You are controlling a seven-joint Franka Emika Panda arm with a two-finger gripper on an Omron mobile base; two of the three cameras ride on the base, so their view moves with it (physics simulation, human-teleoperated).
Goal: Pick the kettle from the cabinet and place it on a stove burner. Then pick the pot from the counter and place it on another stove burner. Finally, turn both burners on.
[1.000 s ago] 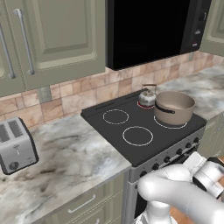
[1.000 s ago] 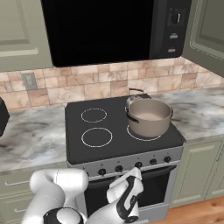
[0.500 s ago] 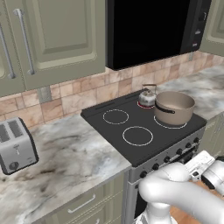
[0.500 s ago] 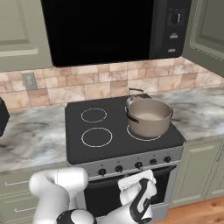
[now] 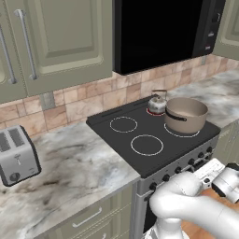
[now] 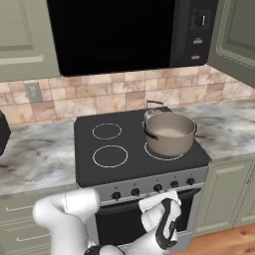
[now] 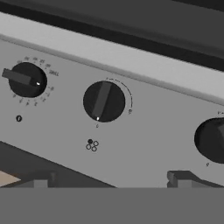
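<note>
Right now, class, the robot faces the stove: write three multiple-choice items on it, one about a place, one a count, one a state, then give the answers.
1. Where is the pot?
A. on the front right burner
B. on the counter
C. in the cabinet

2. How many white-ringed burners lie bare on the cooktop?
A. none
B. two
C. four

3. How does the end effector stand at the stove knobs?
A. shut on a knob
B. open, touching none
C. holding the kettle

Answers:
1 A, the pot covers the front right ring.
2 B, both left rings are bare; the kettle and pot cover the right ones.
3 B, its tips stand wide apart, short of the middle knob.
</note>
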